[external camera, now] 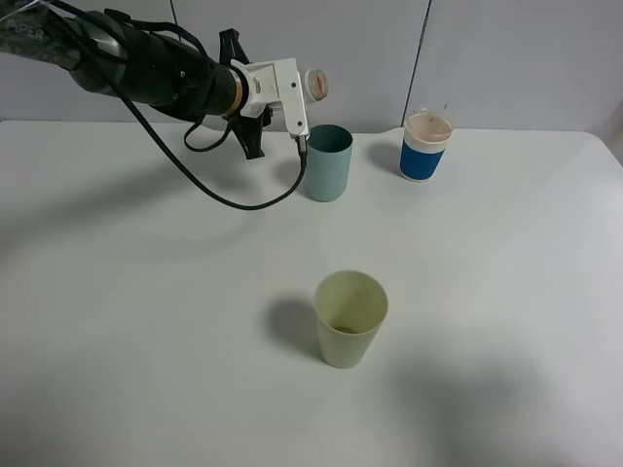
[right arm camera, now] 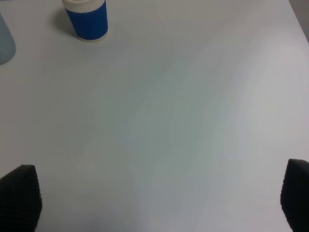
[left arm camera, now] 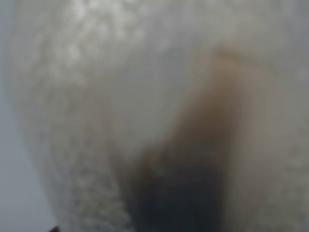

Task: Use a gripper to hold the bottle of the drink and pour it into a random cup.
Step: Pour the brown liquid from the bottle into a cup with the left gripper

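Note:
In the exterior high view my left gripper (external camera: 295, 95), white jaws on a black arm, is shut on the bottle of the drink (external camera: 316, 85). The bottle is tipped on its side, raised above the table, its tan-rimmed end just up and left of the teal cup (external camera: 328, 162). The cup stands upright at the back middle of the table. The left wrist view is filled by a blurred close-up of the bottle (left arm camera: 145, 96). My right gripper (right arm camera: 157, 200) is open and empty above bare table, and only its black fingertips (right arm camera: 19, 198) show. An edge of the teal cup (right arm camera: 5, 46) shows there.
A pale yellow-green cup (external camera: 350, 317) stands near the table's middle front. A blue-and-white cup with a tan top (external camera: 426, 146) stands at the back right, also in the right wrist view (right arm camera: 87, 19). The white table (external camera: 146, 321) meets a grey wall behind.

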### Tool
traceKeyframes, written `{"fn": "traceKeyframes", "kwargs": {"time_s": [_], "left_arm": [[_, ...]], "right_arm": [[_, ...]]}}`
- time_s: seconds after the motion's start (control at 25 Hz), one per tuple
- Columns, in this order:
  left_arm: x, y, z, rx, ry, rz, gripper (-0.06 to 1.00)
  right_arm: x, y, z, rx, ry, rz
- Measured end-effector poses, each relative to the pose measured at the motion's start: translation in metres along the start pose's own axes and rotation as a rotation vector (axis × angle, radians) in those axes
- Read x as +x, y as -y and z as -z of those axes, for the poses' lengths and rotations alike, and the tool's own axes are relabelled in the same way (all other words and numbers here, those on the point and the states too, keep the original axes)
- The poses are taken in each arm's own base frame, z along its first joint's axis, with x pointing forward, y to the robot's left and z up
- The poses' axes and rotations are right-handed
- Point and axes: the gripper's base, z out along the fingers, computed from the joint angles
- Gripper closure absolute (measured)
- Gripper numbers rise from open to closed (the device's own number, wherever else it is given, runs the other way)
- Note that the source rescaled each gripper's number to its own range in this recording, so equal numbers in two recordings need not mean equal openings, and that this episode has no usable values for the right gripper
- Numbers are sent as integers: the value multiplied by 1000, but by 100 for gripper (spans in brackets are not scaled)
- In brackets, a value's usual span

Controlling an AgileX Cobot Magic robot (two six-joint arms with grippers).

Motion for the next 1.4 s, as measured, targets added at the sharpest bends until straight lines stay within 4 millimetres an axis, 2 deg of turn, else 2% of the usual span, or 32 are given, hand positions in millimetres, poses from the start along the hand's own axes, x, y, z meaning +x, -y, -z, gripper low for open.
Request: {"fn": "traceKeyframes", "kwargs": {"time_s": [0.16, 0.52, 1.4], "left_arm": [[-5, -2, 0, -19, -6, -14, 92], [-9, 9, -6, -6, -16, -38, 92], [-4, 5, -6, -46, -79, -175, 92]], "right_arm": [[0, 0, 0, 0, 0, 0], [0, 0, 0, 0, 0, 0], [0, 0, 0, 0, 0, 0]]}}
